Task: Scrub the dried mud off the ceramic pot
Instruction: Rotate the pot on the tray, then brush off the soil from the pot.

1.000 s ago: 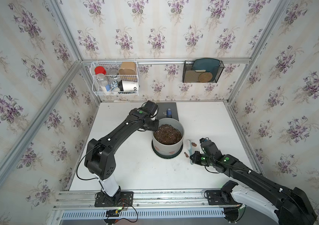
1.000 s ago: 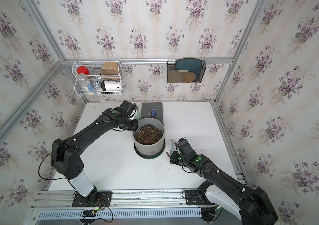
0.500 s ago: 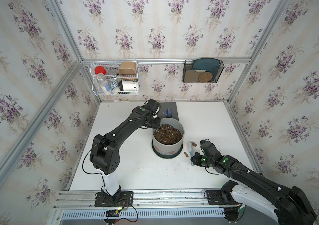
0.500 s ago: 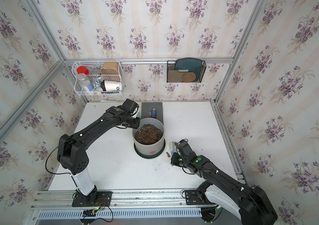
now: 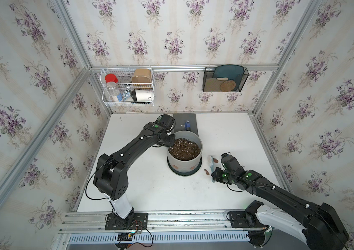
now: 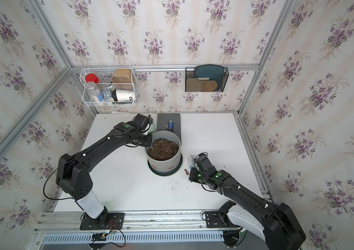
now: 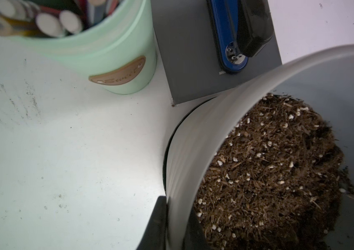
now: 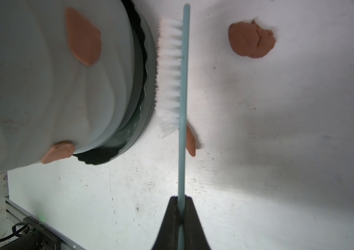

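Partly behind the brush (image 8: 181, 97), one dried mud flake (image 8: 190, 141).

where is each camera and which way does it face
Both top views: high over the base rail, looking down on the table; left arm, right arm and pot show.
Left wrist: on the left arm, facing past the left gripper, shut on the pot's rim; fingers show.
Right wrist: on the right arm, facing past the right gripper, shut on the brush, toward the pot's dried mud; fingers show.
Shared: the pot.
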Robot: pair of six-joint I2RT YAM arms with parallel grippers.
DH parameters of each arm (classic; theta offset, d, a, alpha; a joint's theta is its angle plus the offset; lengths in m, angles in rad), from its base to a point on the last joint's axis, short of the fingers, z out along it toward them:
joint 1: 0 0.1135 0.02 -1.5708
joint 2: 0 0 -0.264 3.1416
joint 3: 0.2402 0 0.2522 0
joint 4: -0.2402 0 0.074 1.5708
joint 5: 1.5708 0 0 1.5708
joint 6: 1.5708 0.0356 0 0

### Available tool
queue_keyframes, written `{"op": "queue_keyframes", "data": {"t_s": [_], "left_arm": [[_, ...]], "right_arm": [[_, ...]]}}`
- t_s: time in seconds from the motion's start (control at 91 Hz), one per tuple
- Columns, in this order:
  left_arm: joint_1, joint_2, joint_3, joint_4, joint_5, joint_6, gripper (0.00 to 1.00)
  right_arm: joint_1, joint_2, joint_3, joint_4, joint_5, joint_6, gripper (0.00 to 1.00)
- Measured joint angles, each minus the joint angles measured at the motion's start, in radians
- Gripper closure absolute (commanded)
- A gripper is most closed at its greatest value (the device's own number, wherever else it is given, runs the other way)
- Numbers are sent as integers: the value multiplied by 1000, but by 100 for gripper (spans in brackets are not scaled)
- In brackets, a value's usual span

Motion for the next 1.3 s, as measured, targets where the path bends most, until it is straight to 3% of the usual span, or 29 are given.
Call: {"op": "queue_keyframes", "data": {"t_s": [0.209,0.396,0.495,0.692,1.297], "left_arm": [[-1,-11,-13,4,4,-43,98],[-3,-7,5,-24,6,-46,80],[-4,-4,20,-41,40,-63,77],[-5,-2,24,-48,42,-66,82],[-11,-3,18,-50,12,-40,98]], "right_arm": [[0,66,0,37,-37,-24,100],[1,98,24,90,-90,-60,100],[2,132,45,108,-97,-80,100],[2,163,49,122,-101,-99,100],[5,56,65,100,-84,-98,100]]}}
